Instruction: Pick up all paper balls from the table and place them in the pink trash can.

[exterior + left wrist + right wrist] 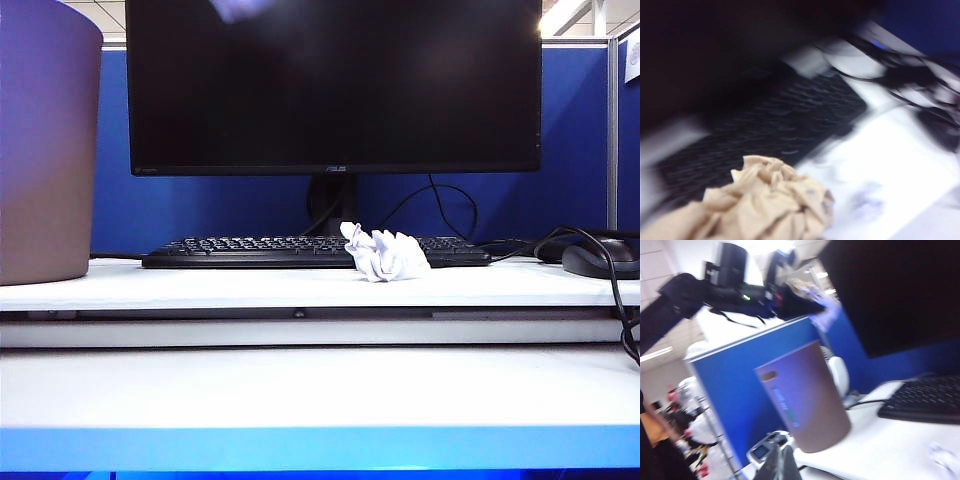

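One white paper ball [385, 254] lies on the white bench [200, 285] before a keyboard [250, 250]; left tool [747, 210] grips a tan paper ball [760, 200], right tool [781, 462] closed, blue partition [580, 130] behind.

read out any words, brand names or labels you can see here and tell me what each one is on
"ASUS": on the monitor's lower bezel, small but legible.
Keyboard key legends: too small to read.
Label on the pink trash can: blurred, unreadable.
Sheet on the partition at right: unreadable.
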